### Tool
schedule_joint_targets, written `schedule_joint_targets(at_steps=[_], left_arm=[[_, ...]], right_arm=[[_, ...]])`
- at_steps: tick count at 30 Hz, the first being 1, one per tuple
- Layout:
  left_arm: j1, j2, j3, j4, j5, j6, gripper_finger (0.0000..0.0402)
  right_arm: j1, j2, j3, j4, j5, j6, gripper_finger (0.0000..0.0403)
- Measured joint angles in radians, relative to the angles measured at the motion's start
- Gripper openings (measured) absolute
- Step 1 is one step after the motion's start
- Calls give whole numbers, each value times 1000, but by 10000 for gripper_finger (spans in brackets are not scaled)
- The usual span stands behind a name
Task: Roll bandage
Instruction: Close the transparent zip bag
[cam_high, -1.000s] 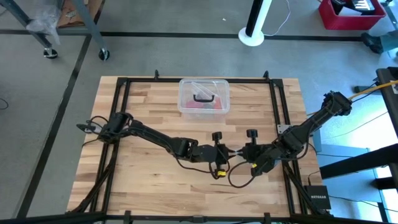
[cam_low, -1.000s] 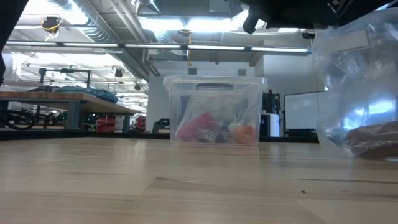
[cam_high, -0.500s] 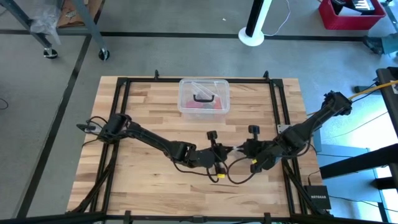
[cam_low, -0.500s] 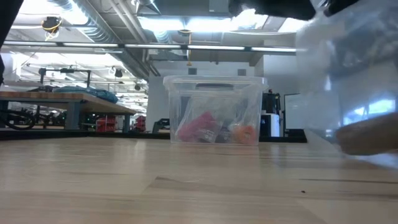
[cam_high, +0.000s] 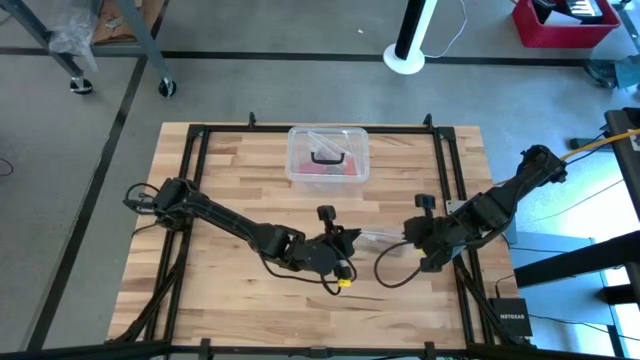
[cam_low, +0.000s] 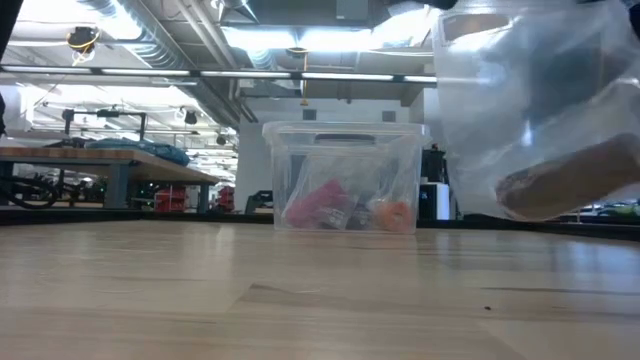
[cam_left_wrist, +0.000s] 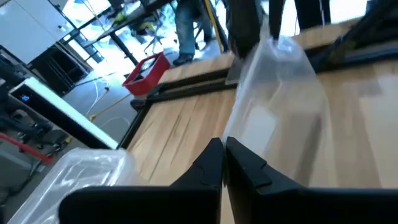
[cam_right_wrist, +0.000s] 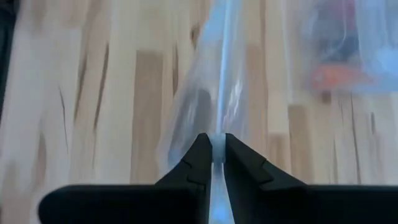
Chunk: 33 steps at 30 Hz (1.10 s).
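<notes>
Inspector A: Location of the bandage (cam_low: 570, 180)?

Inspector B: Inside the clear plastic bag (cam_low: 530, 100), lifted off the counter (cam_high: 250, 170). It reads as a dull brown roll, tilted, sagging between the arms.

Inspector A: End effectors?

Inspector B: The left end effector (cam_high: 350, 237) and right end effector (cam_high: 408, 233) each pinch a bag edge, fingers pressed together. The bag's long axis runs between them; neither looks clearly nearer.

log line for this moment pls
stage: bag held up between both arms | left gripper: shut on bag | right gripper: shut on bag | bandage: rolled, inside bag, off table | box: behind, untouched
</notes>
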Motion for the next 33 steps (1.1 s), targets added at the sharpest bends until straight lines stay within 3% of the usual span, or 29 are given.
schedule_joint_targets(at_steps=[7, 13, 17, 20, 27, 33], left_arm=[[-12, -5, 0, -68, -2, 40, 0], [-11, -5, 0, -63, 25, 46, 3], [-13, -5, 0, -61, 34, 1, 15], [-24, -9, 0, -68, 35, -61, 46], [-112, -53, 65, -236, 62, -176, 144], [-87, -131, 65, -544, 2, -365, 192]], right_arm=[[0, 0, 38, -185, -102, 18, 35], [1, -1, 21, -153, -138, 80, 45], [2, 0, -6, -128, -126, 133, 80], [2, 0, -29, -130, -119, 178, 126], [1, -5, -66, -83, 7, 118, 231], [-44, -84, -153, 37, 180, -29, 258]])
